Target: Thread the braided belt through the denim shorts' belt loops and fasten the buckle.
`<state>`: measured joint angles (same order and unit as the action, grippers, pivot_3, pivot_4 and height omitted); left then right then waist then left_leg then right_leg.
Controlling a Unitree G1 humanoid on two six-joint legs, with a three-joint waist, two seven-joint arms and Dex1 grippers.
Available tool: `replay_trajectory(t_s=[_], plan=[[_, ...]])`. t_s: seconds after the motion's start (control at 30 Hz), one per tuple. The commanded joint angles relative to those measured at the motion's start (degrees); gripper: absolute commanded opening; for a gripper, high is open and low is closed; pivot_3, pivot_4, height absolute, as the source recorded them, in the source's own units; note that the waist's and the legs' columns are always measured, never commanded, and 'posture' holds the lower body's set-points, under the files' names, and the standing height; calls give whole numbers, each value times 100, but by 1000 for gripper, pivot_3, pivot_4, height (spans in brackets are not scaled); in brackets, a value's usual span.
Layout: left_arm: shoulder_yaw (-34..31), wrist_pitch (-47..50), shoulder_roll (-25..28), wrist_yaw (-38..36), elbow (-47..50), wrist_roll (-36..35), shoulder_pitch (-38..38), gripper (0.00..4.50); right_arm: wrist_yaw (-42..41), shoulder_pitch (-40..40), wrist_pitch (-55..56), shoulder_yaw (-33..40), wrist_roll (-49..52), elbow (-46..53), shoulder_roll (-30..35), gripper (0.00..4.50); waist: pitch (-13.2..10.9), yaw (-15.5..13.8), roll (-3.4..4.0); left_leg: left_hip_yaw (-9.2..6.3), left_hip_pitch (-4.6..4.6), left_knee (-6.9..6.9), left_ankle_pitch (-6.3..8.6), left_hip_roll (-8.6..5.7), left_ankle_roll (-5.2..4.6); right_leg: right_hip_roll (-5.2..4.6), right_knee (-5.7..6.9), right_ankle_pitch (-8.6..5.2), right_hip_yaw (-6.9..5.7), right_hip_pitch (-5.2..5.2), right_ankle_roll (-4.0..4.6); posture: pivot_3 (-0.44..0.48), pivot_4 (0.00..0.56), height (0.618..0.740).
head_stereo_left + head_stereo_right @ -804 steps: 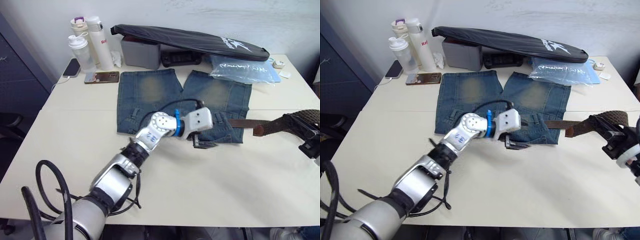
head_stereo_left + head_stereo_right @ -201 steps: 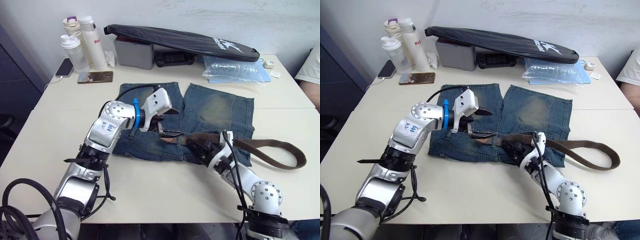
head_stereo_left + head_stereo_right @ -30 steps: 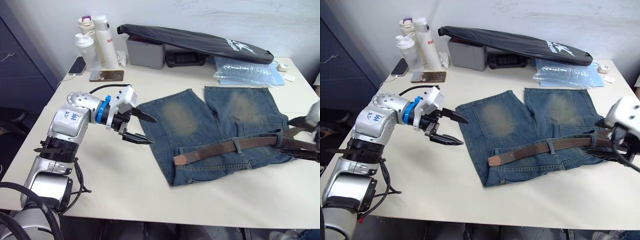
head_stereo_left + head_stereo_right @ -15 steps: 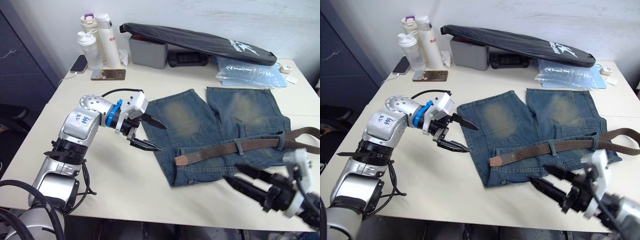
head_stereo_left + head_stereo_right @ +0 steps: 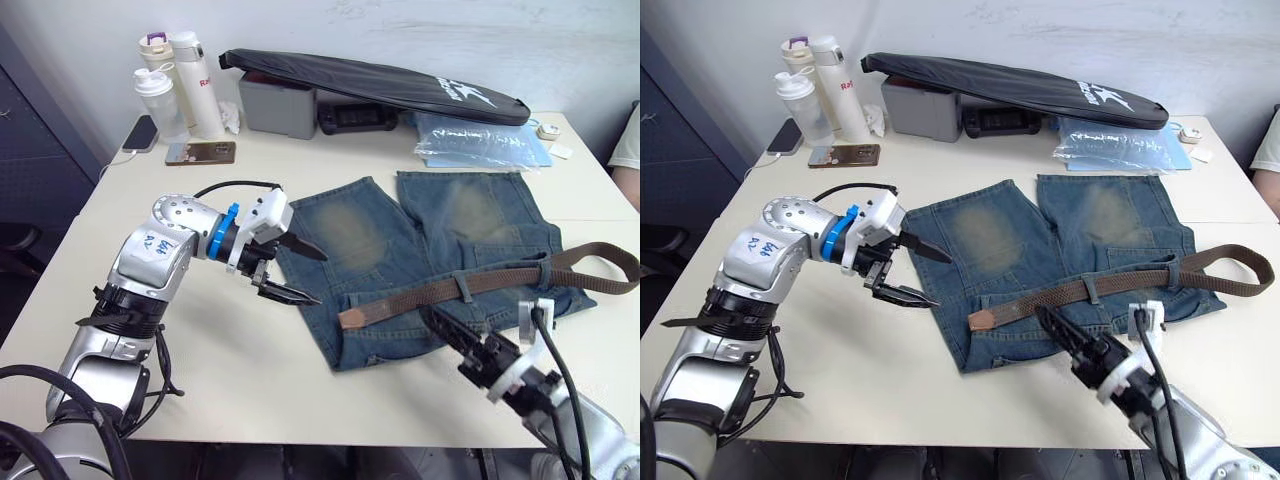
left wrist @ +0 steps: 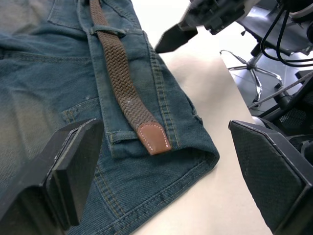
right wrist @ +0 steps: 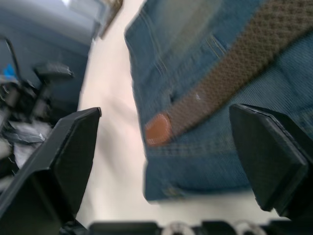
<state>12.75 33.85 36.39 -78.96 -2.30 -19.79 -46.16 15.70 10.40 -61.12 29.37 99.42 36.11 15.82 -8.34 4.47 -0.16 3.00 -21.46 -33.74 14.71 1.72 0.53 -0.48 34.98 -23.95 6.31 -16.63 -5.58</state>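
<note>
The denim shorts [image 5: 430,235] lie flat mid-table, waistband toward me. The braided belt [image 5: 520,275] runs along the waistband under two belt loops [image 5: 463,287]; its tan tip [image 5: 350,318] rests on the denim and its far end curls off the right side. The buckle is out of view. My left gripper [image 5: 305,273] is open at the shorts' left edge, holding nothing. In the left wrist view the tip [image 6: 154,139] lies between its fingers [image 6: 73,161]. My right gripper [image 5: 447,332] is open just in front of the waistband, pointing at the belt [image 7: 220,83].
Bottles [image 5: 165,100], a phone [image 5: 200,153], a grey box [image 5: 275,105], a long black bag [image 5: 380,80] and a plastic packet [image 5: 480,140] line the table's far side. A person's sleeve [image 5: 625,150] shows at the right edge. Bare tabletop [image 5: 250,370] lies in front.
The right arm left the belt's far end at the right and swung round to the front of the waistband. The left gripper moved closer to the shorts' left edge. The camera shifted.
</note>
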Motion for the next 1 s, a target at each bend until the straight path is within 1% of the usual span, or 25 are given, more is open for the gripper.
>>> replay_trajectory(t_s=[0.03, 0.17, 0.3, 0.37, 0.4, 0.53, 0.67, 0.77, 1.0], plan=[[-39, -54, 150, 141, 110, 116, -4, 4500, 321, -11, 649, -455, 457, -60, 209, 4469, -1, 1, -2, -1, 0, 0, -1, 1, 1, 1, -1, 0, 0, 0, 0, 0, 150, 740], [-94, -57, 172, 181, 123, 62, 1, 4500, 334, -159, 1050, -875, 335, -444, 417, 4469, -2, 8, -4, 1, -1, -2, -2, 2, 2, 2, -2, 0, 1, 1, 0, 0, 150, 740], [-88, 13, 267, 270, 232, 106, 53, 4500, 387, -213, 1256, -1040, 307, -842, 707, 4469, -2, 7, -4, 1, -1, -2, -2, 2, 2, 1, -1, 0, 1, 1, 0, 0, 150, 740], [-100, -7, 300, 304, 233, 109, 74, 4500, 436, -274, 1360, -1149, 236, -1032, 754, 4469, -3, 8, -5, 1, -1, 0, -2, 2, 2, 1, -1, 0, 1, 0, 0, 0, 150, 740], [-111, -10, 312, 327, 237, 103, 78, 4500, 404, -322, 1375, -1226, 41, -1122, 799, 4469, -3, 8, -4, 0, 0, 0, -2, 4, 2, 2, -2, 0, 1, 0, 0, 0, 150, 740], [-232, 5, 316, 331, 407, -71, 140, 4500, 412, -539, 1532, -1441, -331, -1426, 729, 4469, -2, 8, -6, 0, 1, -1, -3, 4, 0, 1, 0, 0, 1, 1, 0, 0, 150, 740], [-309, 100, 353, 352, 645, -209, 249, 4500, 394, -849, 1741, -1539, -483, -1607, 520, 4469, 2, 20, -16, 0, 3, -1, -2, 5, 0, 1, 0, 0, 1, 3, 0, 0, 150, 740], [-355, 156, 350, 470, 711, -222, 285, 4500, 291, -1102, 1814, -1595, -482, -1661, 374, 4469, 2, 37, -16, 0, 4, -1, -3, 5, -1, 1, 2, 0, 2, 2, 0, 0, 150, 740], [-376, 240, 402, 622, 767, -244, 312, 4500, -21, -1311, 1742, -1758, -362, -1588, 279, 4469, 0, 24, -12, -2, 2, 5, -3, 5, -2, 1, 2, 0, -1, 0, 0, 0, 150, 740]])
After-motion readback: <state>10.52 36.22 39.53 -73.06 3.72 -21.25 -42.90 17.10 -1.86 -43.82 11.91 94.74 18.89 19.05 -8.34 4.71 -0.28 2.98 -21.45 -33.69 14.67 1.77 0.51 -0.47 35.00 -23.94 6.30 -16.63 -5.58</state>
